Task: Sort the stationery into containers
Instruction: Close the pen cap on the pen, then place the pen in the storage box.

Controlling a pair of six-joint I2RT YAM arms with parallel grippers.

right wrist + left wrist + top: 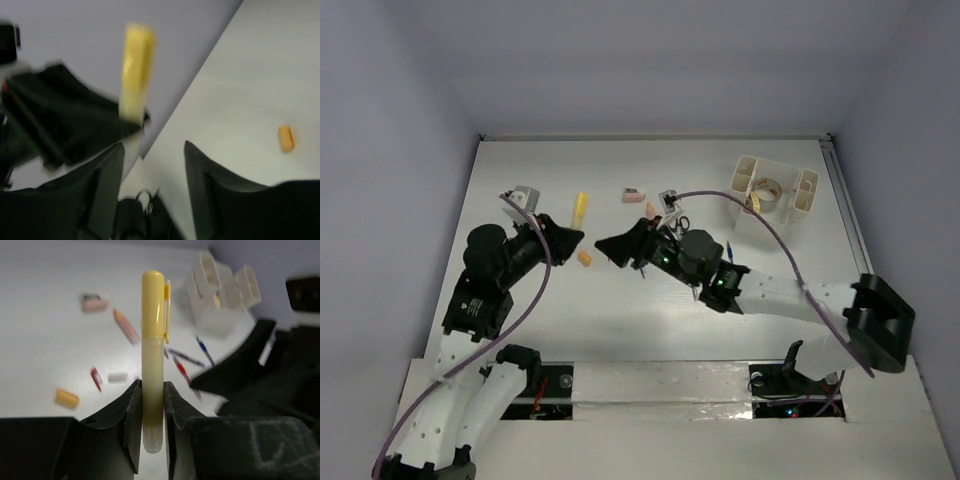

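My left gripper [152,405] is shut on the lower end of a yellow highlighter [152,340], which stands upright above the table [580,208]. My right gripper [152,165] faces it from the right with its jaws open and nothing between them; the highlighter [136,70] is up and to the left of its fingers. In the top view the two grippers [575,237] [603,247] nearly meet at mid-table. The cream-white organizer [775,190] stands at the far right, a beige tape roll [769,186] in one compartment.
On the table lie an orange block [585,258], a pink block [634,196], a pink marker [126,326], a red pen [182,371], a blue pen [204,349] and a small white block [118,376]. Black-handled scissors [680,222] lie beside my right arm.
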